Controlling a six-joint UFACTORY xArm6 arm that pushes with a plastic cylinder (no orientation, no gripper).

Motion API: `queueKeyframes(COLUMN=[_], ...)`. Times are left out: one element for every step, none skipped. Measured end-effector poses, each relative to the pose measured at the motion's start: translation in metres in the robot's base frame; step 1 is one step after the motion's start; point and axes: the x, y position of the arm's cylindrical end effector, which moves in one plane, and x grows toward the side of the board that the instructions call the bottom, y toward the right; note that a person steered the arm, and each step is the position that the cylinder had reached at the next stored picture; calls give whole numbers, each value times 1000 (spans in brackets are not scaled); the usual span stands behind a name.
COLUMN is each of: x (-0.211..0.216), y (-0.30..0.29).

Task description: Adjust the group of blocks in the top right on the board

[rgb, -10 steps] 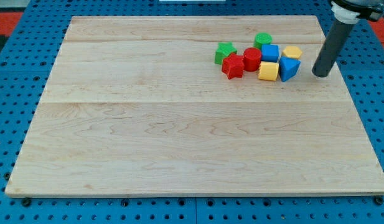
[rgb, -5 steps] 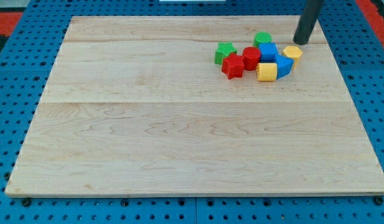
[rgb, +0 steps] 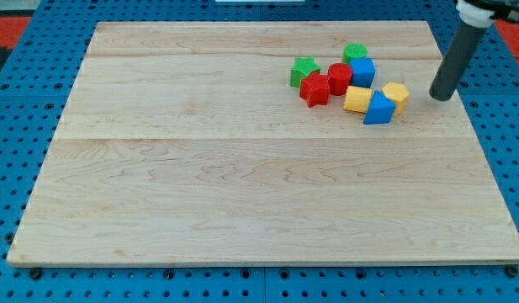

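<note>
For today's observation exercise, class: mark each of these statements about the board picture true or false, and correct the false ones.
1. My tip touches a block. False: it stands apart, to the view's right of the yellow block.
2. The blue cube sits beside the red cylinder. True.
3. All blocks lie in the board's bottom left. False: top right.
4. The green star is the cluster's leftmost block. True.

Rod (rgb: 461, 50) cut off at top — blue block (rgb: 378, 109) perhaps triangular.
</note>
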Motion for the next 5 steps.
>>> queueKeyframes(x=[-1,2,-32,-70,-105], y=[-47,-75,-30,-60,-61])
